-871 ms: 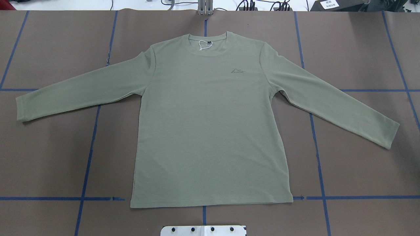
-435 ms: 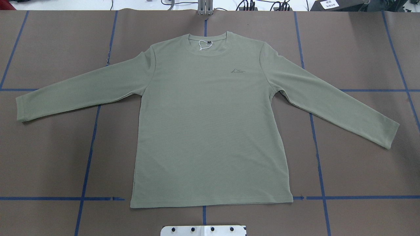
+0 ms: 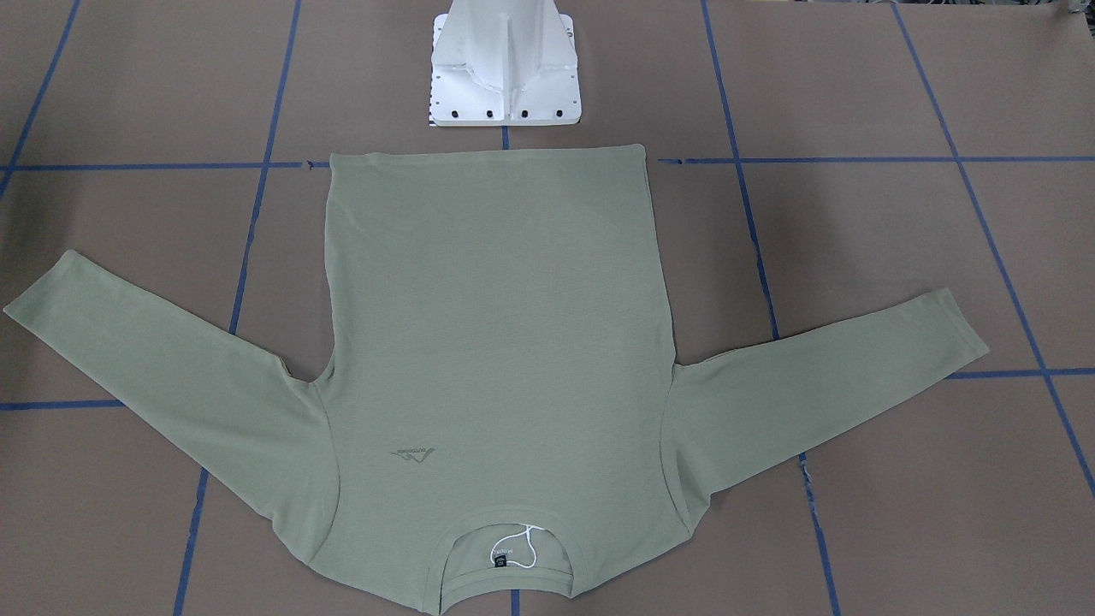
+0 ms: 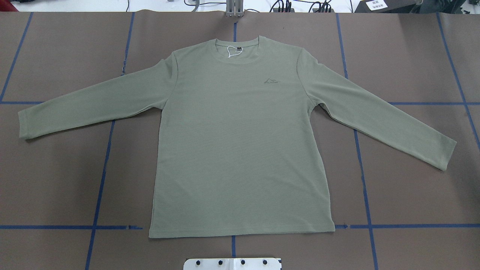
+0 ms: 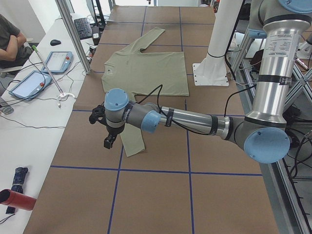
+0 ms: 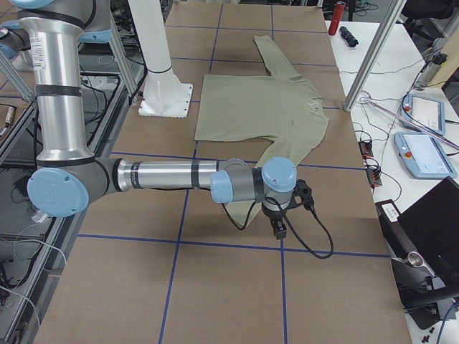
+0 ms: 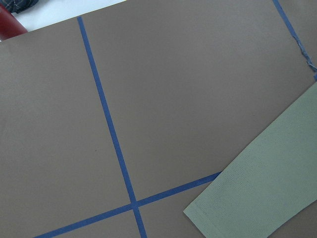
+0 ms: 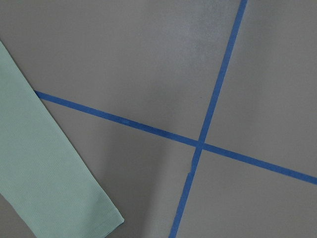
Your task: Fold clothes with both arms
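Lying flat on the brown bench [image 4: 56, 180], the sage-green long-sleeved knit shirt [image 4: 240, 142] is flanked: left fingers [image 5: 107, 142] near its left cuff [image 5: 132, 150], right fingers [image 6: 278, 231] near its right cuff [image 8: 99, 215]; their opening cannot be told.

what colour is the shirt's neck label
Black neck label, white string; front-facing view shows it best.

Spread of left claw [image 5: 107, 141] and right claw [image 6: 278, 229] (small, side-on) cannot be told.

Overhead, front, sides, wrists — shared shirt [image 4: 240, 150]
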Motion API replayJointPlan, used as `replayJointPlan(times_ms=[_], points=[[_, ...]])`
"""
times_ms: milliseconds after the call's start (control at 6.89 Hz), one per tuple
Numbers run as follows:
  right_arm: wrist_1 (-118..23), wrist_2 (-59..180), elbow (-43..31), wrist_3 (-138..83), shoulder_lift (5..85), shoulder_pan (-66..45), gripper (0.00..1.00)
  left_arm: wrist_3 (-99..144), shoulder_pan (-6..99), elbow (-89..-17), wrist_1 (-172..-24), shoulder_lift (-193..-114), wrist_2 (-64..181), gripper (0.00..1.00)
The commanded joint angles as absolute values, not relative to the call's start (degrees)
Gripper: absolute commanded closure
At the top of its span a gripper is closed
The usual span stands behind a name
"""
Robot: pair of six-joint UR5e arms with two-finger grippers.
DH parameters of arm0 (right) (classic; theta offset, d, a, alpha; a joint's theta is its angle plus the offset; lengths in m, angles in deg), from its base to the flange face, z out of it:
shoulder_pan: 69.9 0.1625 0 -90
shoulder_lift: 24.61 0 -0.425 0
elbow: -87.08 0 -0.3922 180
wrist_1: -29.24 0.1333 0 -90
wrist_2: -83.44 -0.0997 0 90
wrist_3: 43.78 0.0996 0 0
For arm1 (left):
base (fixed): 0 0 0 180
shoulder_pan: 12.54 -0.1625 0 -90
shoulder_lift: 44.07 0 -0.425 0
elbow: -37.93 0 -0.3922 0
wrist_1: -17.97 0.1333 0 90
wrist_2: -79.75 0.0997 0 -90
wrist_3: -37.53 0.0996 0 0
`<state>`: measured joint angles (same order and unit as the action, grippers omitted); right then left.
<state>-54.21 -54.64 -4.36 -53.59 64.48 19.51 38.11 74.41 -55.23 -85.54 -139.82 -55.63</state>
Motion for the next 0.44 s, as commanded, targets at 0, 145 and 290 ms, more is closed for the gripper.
replayJointPlan(times_ms=[0,145,290], points=[[-51.27,-54.73,-3.37,-50.92,65.83,18.62,0.0,38.14,74.29,-55.06,-85.74,-138.83,-56.04,0.0],[-51.35,-54.81,-3.27,-50.55,65.91,17.39,0.0,38.32,74.21,-55.23,-86.44,-138.21,-56.04,0.0],[-51.35,-54.81,-1.71,-50.37,65.83,16.25,0.0,38.06,74.21,-55.06,-90.01,-137.86,-56.04,0.0]])
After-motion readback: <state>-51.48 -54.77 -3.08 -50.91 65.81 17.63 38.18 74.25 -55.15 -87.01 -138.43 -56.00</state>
